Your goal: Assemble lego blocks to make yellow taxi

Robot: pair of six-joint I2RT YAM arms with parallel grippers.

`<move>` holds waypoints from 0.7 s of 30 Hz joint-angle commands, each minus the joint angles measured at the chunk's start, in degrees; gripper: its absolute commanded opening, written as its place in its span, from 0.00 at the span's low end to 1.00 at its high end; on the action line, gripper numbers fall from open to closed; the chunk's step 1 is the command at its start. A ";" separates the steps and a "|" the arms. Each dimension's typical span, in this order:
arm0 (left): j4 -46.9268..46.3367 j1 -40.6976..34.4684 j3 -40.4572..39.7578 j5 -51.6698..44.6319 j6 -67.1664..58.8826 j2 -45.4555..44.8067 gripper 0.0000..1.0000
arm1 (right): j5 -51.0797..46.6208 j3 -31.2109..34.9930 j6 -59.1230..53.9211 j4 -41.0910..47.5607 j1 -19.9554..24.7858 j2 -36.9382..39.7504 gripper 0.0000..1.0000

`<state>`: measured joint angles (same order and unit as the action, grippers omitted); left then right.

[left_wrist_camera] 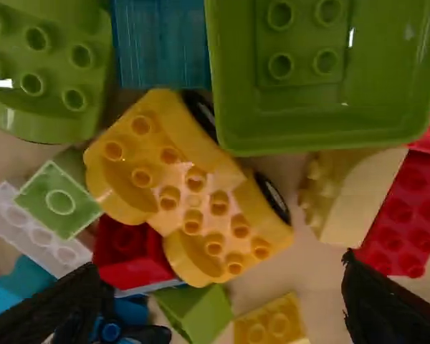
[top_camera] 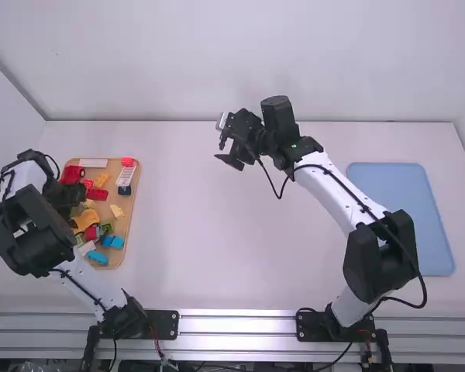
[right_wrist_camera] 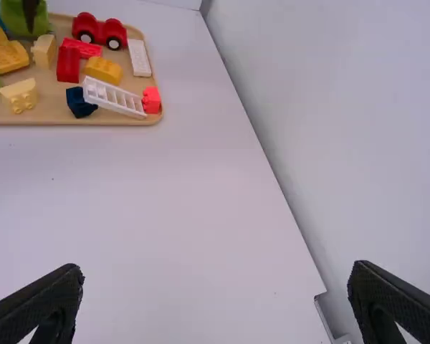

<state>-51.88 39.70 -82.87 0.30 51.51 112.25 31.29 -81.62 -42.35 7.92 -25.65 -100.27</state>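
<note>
L gripper is hovering over the tan tray at the L end of the table, its fingers standing wide apart above the mixed blocks, & R gripper is hanging over mid-table, well apart from the tray, also w/ fingers wide. Yellow wheeled base for the taxi is lying in the tray, studs showing, btwn the green bin & the red block. Red wheeled base is sitting in the same tray, & the blue mat is lying at the table's R end.
</note>
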 commanded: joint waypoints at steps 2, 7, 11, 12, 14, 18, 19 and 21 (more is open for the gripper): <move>-2.84 0.07 2.40 4.81 10.40 0.11 0.78 | 0.15 -0.02 0.35 0.00 0.11 0.61 0.99; -3.45 0.04 3.19 6.62 14.97 0.11 0.86 | 0.13 -0.02 0.35 0.02 0.09 0.61 0.98; -0.39 -0.33 4.28 6.84 16.59 0.11 0.89 | 0.13 -0.02 0.35 0.00 0.11 0.61 0.99; 0.92 -0.31 4.92 6.84 17.84 0.11 0.88 | 0.13 -0.02 0.35 0.04 0.11 0.61 0.98; 3.37 -0.04 6.05 5.62 17.92 0.11 0.87 | 0.11 -0.02 0.37 0.20 0.11 0.61 0.99; 5.31 -0.35 6.56 3.50 16.11 0.26 0.79 | 0.11 0.33 0.33 -0.13 0.11 0.61 0.99; 5.38 -0.39 6.56 3.39 16.02 0.28 0.78 | 0.11 0.48 0.33 -0.28 0.15 0.61 0.99; 5.49 -0.37 6.56 3.91 16.24 0.28 0.77 | 0.17 0.76 -0.33 -0.42 0.44 0.61 0.98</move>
<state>-46.00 39.70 -76.64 4.47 67.72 112.27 31.29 -81.52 -42.46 7.46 -25.58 -100.27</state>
